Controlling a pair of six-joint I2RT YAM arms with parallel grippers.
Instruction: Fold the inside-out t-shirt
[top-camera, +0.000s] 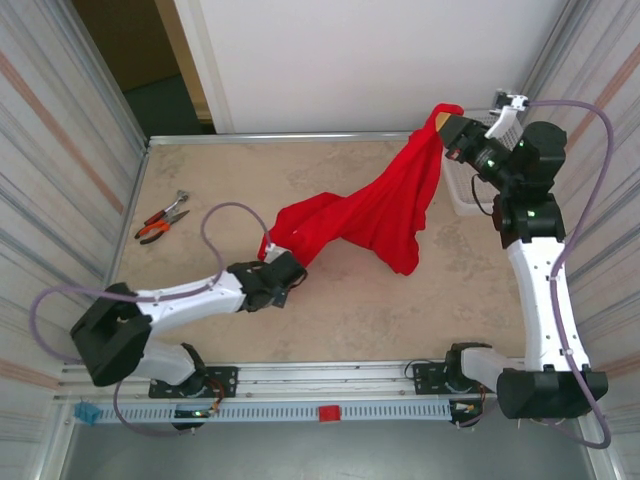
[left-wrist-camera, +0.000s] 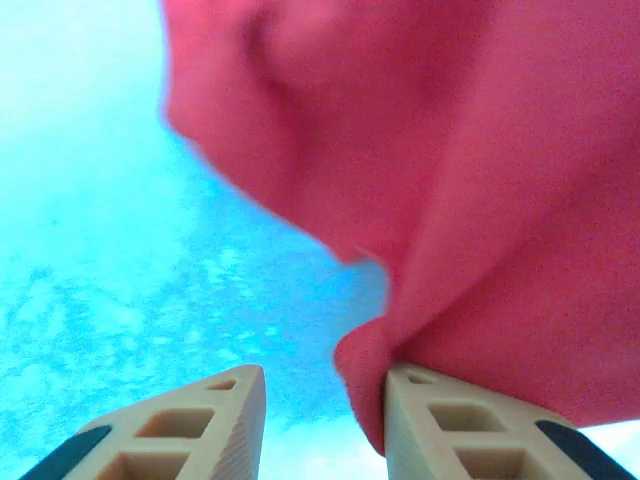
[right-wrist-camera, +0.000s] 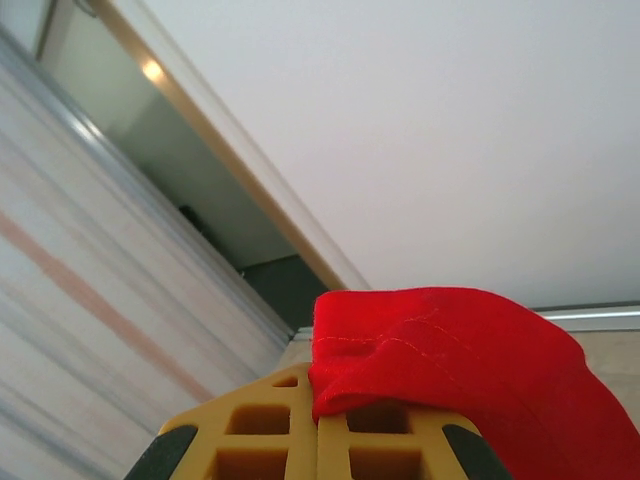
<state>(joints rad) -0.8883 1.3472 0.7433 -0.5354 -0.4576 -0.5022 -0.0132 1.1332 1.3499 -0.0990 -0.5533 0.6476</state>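
The inside-out t-shirt (top-camera: 372, 208) is bright red and hangs stretched in the air across the table's right half. My right gripper (top-camera: 447, 126), raised at the back right, is shut on its upper corner. In the right wrist view the stitched hem (right-wrist-camera: 440, 340) drapes over the closed yellow fingertips (right-wrist-camera: 318, 400). My left gripper (top-camera: 288, 262) sits low at the shirt's lower left end. In the left wrist view its jaws (left-wrist-camera: 325, 400) stand apart. A fold of the red cloth (left-wrist-camera: 450, 180) lies between them against the right finger (left-wrist-camera: 440, 420), with a gap to the left finger.
Orange-handled pliers (top-camera: 160, 218) lie at the table's left side. Striped panels wall in the beige table (top-camera: 350, 310) on both sides, and a metal rail (top-camera: 280, 138) runs along its back edge. A white basket (top-camera: 462, 196) stands by the right arm.
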